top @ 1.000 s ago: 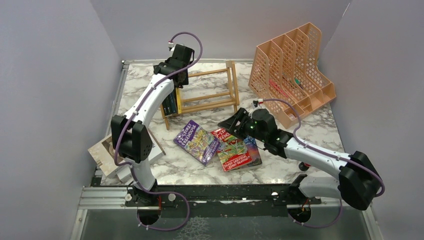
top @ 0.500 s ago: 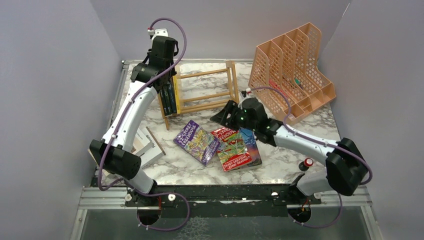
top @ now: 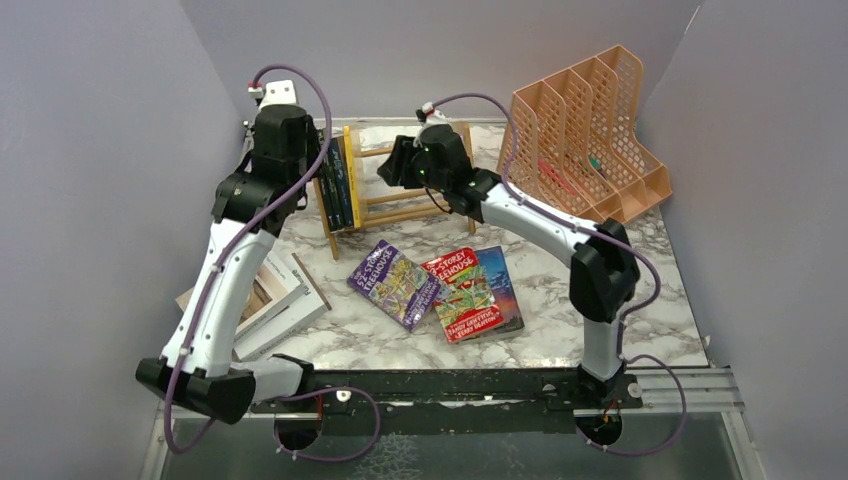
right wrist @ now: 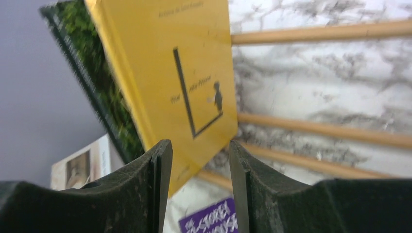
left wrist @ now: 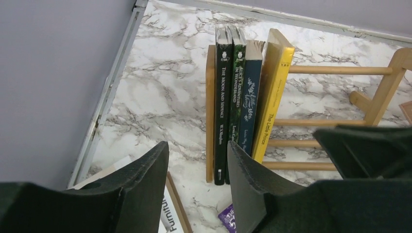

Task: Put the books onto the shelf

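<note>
The shelf stands at the back with several books upright at its left end: a black-spined one, a green one, a blue one and a leaning yellow one. My left gripper hovers open and empty above and left of them. My right gripper reaches over the shelf, open, just short of the yellow book's cover. A purple book, a red book and a blue book lie flat on the table.
A peach mesh organiser stands at the back right. Thick white books lie at the left edge under my left arm. Purple walls close in on three sides. My right arm crosses the shelf's rails.
My left arm has lifted back and to the left, away from the shelved books. My right arm has swung from the flat books to the shelf, and its jaws have narrowed.
</note>
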Robot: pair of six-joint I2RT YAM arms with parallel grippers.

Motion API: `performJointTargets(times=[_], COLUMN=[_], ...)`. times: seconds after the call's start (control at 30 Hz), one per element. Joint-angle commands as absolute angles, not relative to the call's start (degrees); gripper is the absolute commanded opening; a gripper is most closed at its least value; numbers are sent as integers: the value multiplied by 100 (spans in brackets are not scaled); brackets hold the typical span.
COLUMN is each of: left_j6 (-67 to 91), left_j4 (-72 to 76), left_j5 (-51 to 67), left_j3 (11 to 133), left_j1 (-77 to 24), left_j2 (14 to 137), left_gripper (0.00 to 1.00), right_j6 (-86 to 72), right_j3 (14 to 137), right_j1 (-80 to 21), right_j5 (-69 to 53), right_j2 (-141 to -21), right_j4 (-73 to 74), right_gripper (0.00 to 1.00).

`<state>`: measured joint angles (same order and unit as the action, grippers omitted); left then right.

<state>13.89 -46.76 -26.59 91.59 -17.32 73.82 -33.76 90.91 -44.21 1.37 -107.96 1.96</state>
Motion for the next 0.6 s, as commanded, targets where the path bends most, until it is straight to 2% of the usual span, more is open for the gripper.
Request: performJointTargets(times=[0.0, 0.1, 0.23, 0.37, 0.57], left_j6=[1392, 1377, 1368, 1345, 1345], left_j4=[-4673, -4679, -4678, -4678, -4669], left_j5=[-2498, -2430, -2420, -2345, -2233], left_j3=[8797, 8608, 8506, 8469, 8412], left_j1=[-1705, -1705, -1697, -1696, -1696], left_j2=[6715, 6490, 6301, 6214, 6200], left_gripper=[50, 53, 55, 57, 58], right_j6=[-2705, -2522, -2434, -2333, -2200], right_j3=[10382, 11301, 11796, 11731, 11605], right_j1=[-4458, -4464, -4460, -4456, -4460], right_j5=[980, 841, 396, -571, -1470], right_j2=[-11827, -12452, -12898, -12989, -12988], right_j4=[943, 1240, 1157, 700, 476], right_gripper=[54, 59, 69, 80, 84])
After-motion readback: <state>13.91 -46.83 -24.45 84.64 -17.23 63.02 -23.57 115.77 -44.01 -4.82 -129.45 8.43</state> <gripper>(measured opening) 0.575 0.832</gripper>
